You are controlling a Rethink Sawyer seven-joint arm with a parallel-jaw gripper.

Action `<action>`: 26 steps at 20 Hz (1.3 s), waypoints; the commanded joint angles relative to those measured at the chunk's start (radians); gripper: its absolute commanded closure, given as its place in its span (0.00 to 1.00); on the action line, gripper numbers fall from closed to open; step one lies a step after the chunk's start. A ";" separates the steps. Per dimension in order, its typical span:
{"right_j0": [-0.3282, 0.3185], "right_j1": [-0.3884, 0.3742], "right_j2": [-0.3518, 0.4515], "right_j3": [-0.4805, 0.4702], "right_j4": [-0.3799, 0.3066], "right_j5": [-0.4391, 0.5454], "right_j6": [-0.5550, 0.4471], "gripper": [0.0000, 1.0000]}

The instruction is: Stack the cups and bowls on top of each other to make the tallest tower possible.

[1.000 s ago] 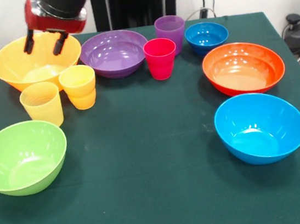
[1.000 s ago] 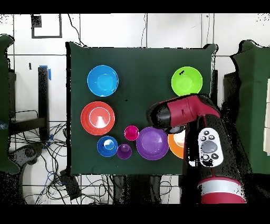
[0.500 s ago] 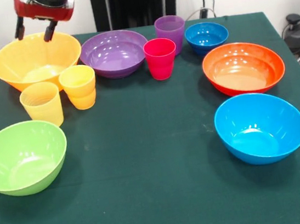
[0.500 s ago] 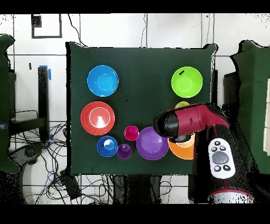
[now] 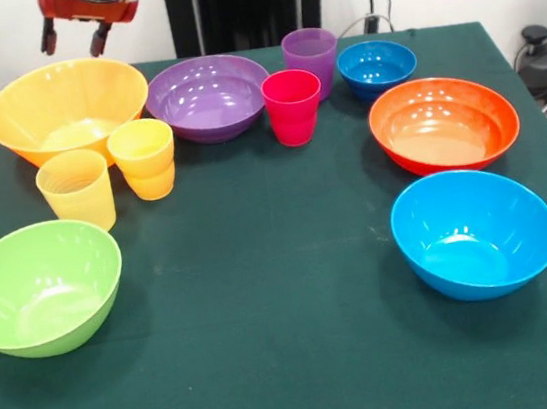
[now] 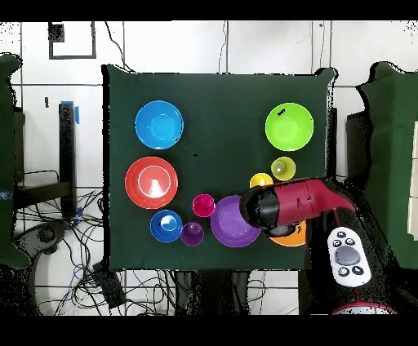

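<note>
While nothing is stacked yet, every bowl and cup sits apart and empty on the green bench (image 5: 294, 363), so no tower exists.

Taking the orange-yellow bowl (image 5: 64, 109) as the landmark, in the front view: it is the largest and holds nothing. The purple bowl (image 5: 207, 96) stands just beside it, to its right, also empty. Further right along the same side lies the red-orange bowl (image 5: 443, 123), empty, and nearer the camera than that, well apart from the landmark, the light blue bowl (image 5: 474, 232), empty. The lime green bowl (image 5: 40, 287) sits in front of the landmark, towards the camera, with nothing in it. The small dark blue bowl (image 5: 376, 67) is far to the landmark's right, beyond the purple bowl, empty.

Of the cups, the pale yellow cup (image 5: 76, 190) and the orange-yellow cup (image 5: 144, 158) stand just in front of the landmark, side by side. The red-pink cup (image 5: 293, 106) stands right of the purple bowl, and the purple cup (image 5: 311, 59) just behind it.

The gripper (image 5: 73, 39) hangs above the landmark's far rim, jaws released and holding nothing.

Compared with a second ago, the gripper has moved level, away from the camera, and in the overhead view the arm has drawn back, uncovering the two yellow cups. No bowl or cup has moved.
</note>
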State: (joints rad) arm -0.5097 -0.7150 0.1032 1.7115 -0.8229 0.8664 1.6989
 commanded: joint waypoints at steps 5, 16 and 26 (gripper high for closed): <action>-0.010 0.056 0.104 0.045 -0.060 -0.076 -0.177 0.00; 0.000 0.102 0.128 0.009 -0.068 -0.075 -0.183 0.00; 0.002 0.125 0.163 -0.011 -0.043 -0.047 -0.183 0.00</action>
State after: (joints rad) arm -0.5197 -0.6422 0.1565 1.7305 -0.8229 0.8662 1.6989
